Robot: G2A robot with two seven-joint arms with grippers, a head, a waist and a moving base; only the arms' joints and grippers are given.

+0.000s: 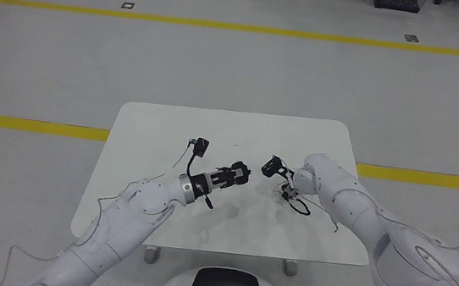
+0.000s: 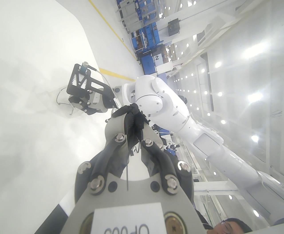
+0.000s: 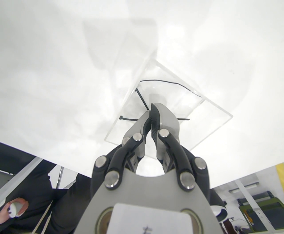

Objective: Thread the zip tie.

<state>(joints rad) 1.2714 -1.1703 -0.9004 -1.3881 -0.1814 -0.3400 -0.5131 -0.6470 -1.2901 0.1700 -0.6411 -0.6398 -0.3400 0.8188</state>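
A white table (image 1: 154, 134) with rounded corners carries a clear tray (image 3: 210, 115), a flat see-through square lying on the right half of the top. Bare tabletop spreads out widely beyond the tray's far side and past its left side. The table's near edge and right edge lie closer to the tray. The right gripper (image 3: 151, 108) points down into the tray, its tips over the middle. Its fingers are pressed together, pinching a black zip tie (image 3: 142, 99) that slants out from the tips across the tray floor. The left gripper (image 2: 131, 113) is near the tray on its left, apart from it, aimed at the right gripper. Its fingers are closed too, their black tips meeting, with a thin black strand (image 2: 128, 175) running back between them toward the wrist. A second tie (image 3: 128, 119) lies flat in the tray, crossing under the right gripper's fingers. A thinner curved tie (image 3: 168, 82) follows the tray's edge farthest from the right gripper's wrist.
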